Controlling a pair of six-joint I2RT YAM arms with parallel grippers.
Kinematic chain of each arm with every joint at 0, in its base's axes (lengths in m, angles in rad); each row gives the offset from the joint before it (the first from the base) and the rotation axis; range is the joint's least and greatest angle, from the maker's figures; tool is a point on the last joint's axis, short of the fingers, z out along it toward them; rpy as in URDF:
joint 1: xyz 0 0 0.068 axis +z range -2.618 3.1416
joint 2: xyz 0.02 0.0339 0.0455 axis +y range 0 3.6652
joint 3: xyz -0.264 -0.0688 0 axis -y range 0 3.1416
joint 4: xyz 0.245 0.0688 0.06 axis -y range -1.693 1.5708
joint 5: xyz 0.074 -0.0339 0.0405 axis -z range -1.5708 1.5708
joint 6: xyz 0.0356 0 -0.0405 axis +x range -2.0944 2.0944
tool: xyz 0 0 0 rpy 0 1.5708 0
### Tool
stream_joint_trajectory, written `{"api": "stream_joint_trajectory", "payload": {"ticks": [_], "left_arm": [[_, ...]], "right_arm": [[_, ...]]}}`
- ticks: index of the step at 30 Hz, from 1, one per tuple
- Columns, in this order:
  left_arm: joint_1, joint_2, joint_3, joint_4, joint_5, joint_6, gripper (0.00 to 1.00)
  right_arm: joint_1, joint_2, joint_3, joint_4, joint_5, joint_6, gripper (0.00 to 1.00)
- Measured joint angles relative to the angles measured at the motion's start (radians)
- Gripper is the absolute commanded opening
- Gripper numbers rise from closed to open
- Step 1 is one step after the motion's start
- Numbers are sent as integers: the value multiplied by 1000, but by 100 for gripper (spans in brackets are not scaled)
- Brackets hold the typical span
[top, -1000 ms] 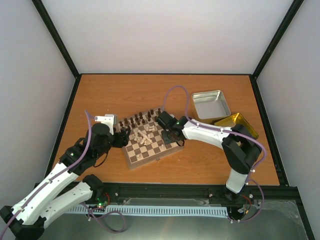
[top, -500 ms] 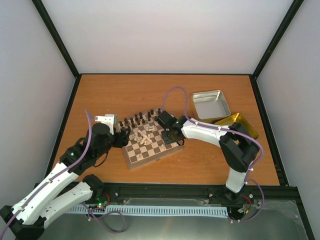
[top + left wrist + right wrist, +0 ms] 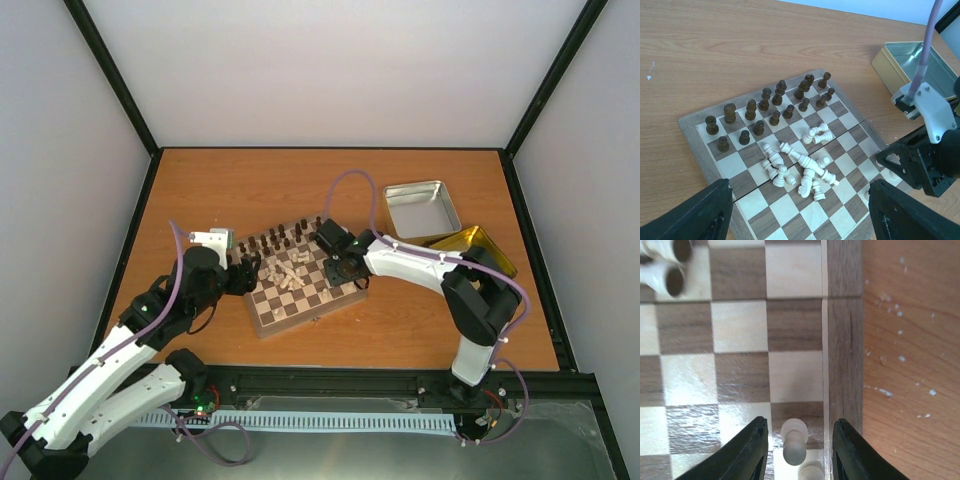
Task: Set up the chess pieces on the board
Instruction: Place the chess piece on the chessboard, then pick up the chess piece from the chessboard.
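The chess pieces [image 3: 800, 170], the pale ones, mostly lie tumbled in a heap on the middle squares of the board [image 3: 688, 123], while the dark pieces [image 3: 770, 107] stand in two rows along its far side. The step in hand looks like placing a pale piece on the near right edge. The right gripper [image 3: 800, 430] hangs over an edge square just inside the rim, its fingers [image 3: 751, 450] parted on either side of one small pale piece [image 3: 794, 441] with a gap showing on each side, so it is loose around the piece and not squeezing it. That piece seems to stand upright, though the angle makes this hard to be sure of. A second pale piece [image 3: 810, 472] sits just beside it, lower in that view. The left gripper [image 3: 799, 192] hovers spread wide and empty at the left edge of the board, to the left of the heap.

Next, I judge, the right arm must lift straight up without brushing the placed piece, then go to the heap for another. Pieces lying crossed over each other will be awkward to pinch singly
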Motion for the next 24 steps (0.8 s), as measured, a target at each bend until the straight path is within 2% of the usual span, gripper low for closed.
{"api": "stream_joint_trajectory", "payload": {"ticks": [10,19,24], "left_arm": [[0,-4,0,0,-2,0,75],[0,-29,0,-1,-26,-8,76],[0,-45,0,0,-31,-10,76]], "right_arm": [[2,-2,111,3,0,-15,37],[42,125,248,38,-95,-16,43],[79,195,314,40,-138,-16,39]]}}
